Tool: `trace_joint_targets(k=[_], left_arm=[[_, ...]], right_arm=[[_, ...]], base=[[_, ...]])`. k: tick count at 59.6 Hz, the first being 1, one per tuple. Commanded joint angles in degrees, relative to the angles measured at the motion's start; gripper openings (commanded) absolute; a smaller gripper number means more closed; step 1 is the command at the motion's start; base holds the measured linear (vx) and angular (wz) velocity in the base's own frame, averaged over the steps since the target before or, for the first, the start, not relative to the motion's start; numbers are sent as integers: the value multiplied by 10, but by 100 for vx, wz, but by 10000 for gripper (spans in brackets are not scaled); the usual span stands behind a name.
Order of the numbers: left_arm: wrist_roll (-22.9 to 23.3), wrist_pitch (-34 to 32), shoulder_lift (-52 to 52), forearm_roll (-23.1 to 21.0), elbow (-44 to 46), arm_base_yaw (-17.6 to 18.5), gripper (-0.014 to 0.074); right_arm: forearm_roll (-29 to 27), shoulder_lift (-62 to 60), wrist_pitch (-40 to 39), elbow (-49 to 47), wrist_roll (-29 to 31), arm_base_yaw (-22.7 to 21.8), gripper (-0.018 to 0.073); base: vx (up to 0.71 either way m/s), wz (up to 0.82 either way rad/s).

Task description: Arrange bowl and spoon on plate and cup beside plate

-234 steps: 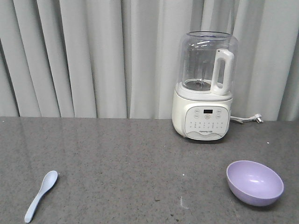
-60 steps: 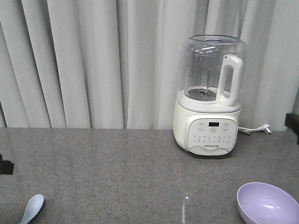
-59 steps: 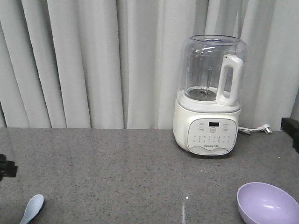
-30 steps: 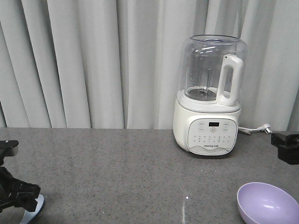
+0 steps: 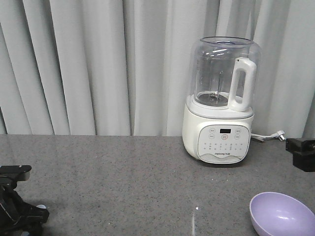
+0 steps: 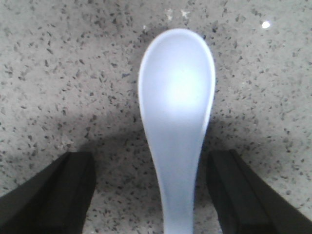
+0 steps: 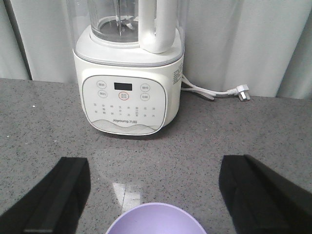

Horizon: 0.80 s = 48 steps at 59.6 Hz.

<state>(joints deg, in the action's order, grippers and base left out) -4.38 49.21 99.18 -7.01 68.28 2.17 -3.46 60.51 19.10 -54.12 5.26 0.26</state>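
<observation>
The pale blue spoon (image 6: 176,97) lies flat on the grey counter, scoop pointing away. My left gripper (image 6: 151,157) is open low over it, with one finger (image 6: 58,192) on each side of the handle and neither touching. In the front view the left gripper (image 5: 19,212) hides nearly all of the spoon. The lavender bowl (image 5: 281,215) sits upright at the front right. My right gripper (image 7: 156,165) is open above the bowl's (image 7: 156,222) far rim, apart from it. No plate or cup is in view.
A white blender (image 5: 221,98) with a clear jug stands at the back, right of centre, well behind the bowl and to its left. Its cord and plug (image 7: 241,91) trail right along the counter. Grey curtains hang behind the counter's back edge.
My left gripper has come in from the left edge and lowered over the spoon, now covering it in the front view. My right gripper has moved into view at the right edge.
</observation>
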Motion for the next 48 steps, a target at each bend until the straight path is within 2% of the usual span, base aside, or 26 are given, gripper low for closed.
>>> trace_joint_targets(k=[1,8,20,25,34,48], left_arm=[[4,-14,-20,5,16,5,552],[4,-4,-20,5,16,5,428],[4,15,-19,36,16,5,116],[4,15,-19,36,16,5,-3],[6,12,-22,33,17,5,-6],[3,16,-57,-4,44,5,0]], right_arm=[[5,-8,-53,-21,7,0,582],[5,-8,-56,-21,7,0,582],[5,-8,-58,-21,7,0,582],[5,-8,-58,-21,7,0,582],[5,-8,-56,-21,7,0,582],[5,-8,-48,-21,7,0,582]], base=[[0,0],[0,0],[0,0],[0,0],[0,0],[0,0]])
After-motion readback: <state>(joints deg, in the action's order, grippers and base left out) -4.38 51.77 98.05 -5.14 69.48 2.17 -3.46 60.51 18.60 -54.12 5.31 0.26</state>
